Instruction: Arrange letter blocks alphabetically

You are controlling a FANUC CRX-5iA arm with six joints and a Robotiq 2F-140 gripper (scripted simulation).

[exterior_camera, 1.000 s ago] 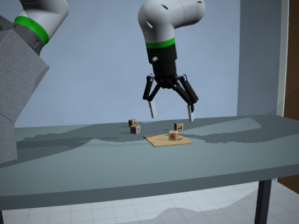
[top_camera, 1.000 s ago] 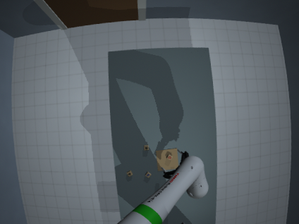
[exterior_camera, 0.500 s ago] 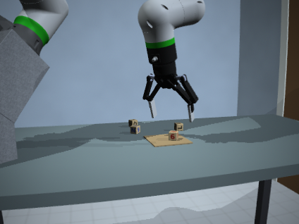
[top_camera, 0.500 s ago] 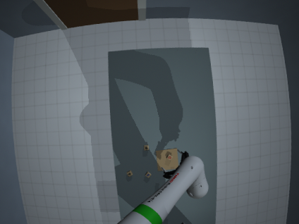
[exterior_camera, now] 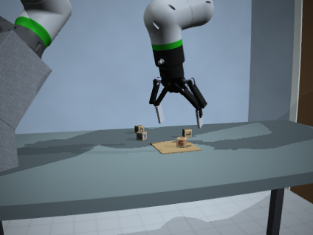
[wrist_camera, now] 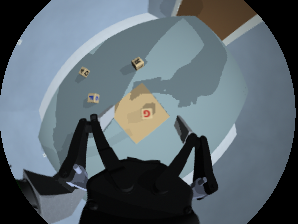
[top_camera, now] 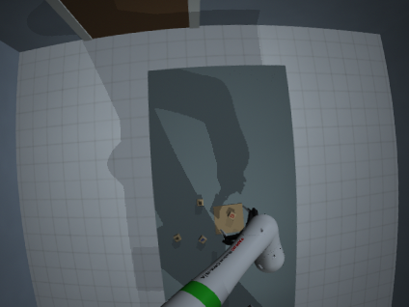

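A tan mat (top_camera: pixel 220 217) (exterior_camera: pixel 166 148) (wrist_camera: pixel 135 100) lies on the grey table. One block with a red mark (top_camera: pixel 231 214) (exterior_camera: pixel 181 142) (wrist_camera: pixel 147 113) stands on it. A second block (top_camera: pixel 200 203) (exterior_camera: pixel 187 132) (wrist_camera: pixel 137 63) lies on the table just beyond the mat. Two more blocks stand close together off the mat: one with a blue mark (top_camera: pixel 203 238) (exterior_camera: pixel 141 136) (wrist_camera: pixel 93 98) and one further out (top_camera: pixel 177 237) (exterior_camera: pixel 139 128) (wrist_camera: pixel 84 71). Most of the marks are too small to read. My gripper (exterior_camera: pixel 179 120) (wrist_camera: pixel 145 115) is open and empty. It hangs above the mat and the red-marked block. The arm hides most of it in the overhead view.
The grey table (top_camera: pixel 270 145) (exterior_camera: pixel 221 162) is long and narrow, with a wide stretch of bare table between the mat and the near edge in the side view. The robot's base block (exterior_camera: pixel 18 92) stands at the left. A wall post (exterior_camera: pixel 273 59) rises behind the table at the right.
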